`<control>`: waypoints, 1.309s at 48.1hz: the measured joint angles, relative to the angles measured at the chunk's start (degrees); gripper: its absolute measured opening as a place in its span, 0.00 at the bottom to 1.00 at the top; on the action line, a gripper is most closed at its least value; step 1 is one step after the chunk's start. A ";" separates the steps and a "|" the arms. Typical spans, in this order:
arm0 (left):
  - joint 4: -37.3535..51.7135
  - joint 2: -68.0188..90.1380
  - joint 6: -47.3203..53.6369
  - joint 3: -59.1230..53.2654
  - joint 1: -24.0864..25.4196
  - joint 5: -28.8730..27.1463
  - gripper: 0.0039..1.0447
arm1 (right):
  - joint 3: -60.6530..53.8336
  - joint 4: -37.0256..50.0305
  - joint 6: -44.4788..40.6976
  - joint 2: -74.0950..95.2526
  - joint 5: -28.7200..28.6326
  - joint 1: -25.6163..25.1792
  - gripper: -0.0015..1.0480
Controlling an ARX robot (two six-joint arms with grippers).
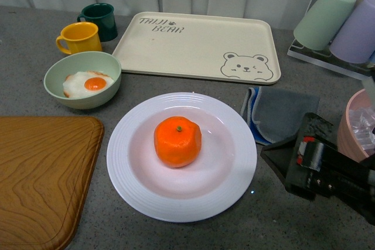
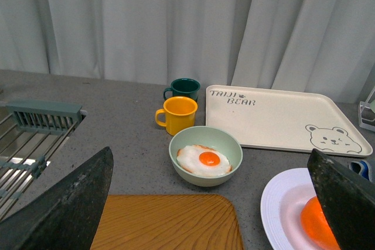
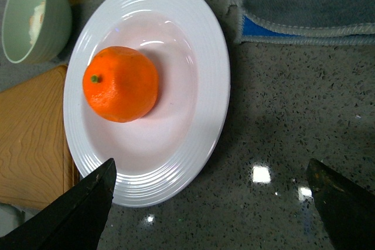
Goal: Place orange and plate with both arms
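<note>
In the middle of the counter [image 1: 275, 229], the orange [image 1: 177, 140] is sitting in the well of the white plate [image 1: 231, 187], likely so it cannot roll. The right gripper [image 3: 211, 171], just beside the plate, and the left gripper [image 2: 211, 155] are hanging spread wide, holding nothing. The beige tray [image 1: 193, 42] behind is showing "TAIJI BEAR".

The orange [image 1: 177, 141] sits in the plate [image 1: 234, 174], mid-counter [image 1: 35, 33]. A wooden board [image 1: 41, 174] lies left of the plate, a folded cloth [image 1: 281, 112] right. Behind stand a bowl [image 1: 82, 102] holding a fried egg [image 1: 88, 84] and the bear tray [image 1: 193, 45].
</note>
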 joint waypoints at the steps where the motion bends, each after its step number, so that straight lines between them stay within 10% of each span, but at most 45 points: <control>1: 0.00 0.00 0.00 0.00 0.00 0.00 0.94 | 0.37 0.04 0.07 0.74 -0.37 -0.20 0.91; 31: 0.00 0.00 0.00 0.00 0.00 0.00 0.94 | 23.39 -5.81 6.62 27.28 -8.37 -0.94 0.91; 52: 0.00 0.00 0.00 0.00 0.00 0.00 0.94 | 29.75 -18.56 5.75 31.04 -8.11 0.07 0.20; 63: 0.00 0.00 0.00 0.00 0.00 0.00 0.94 | 28.57 -13.14 8.63 26.45 -12.68 -0.76 0.05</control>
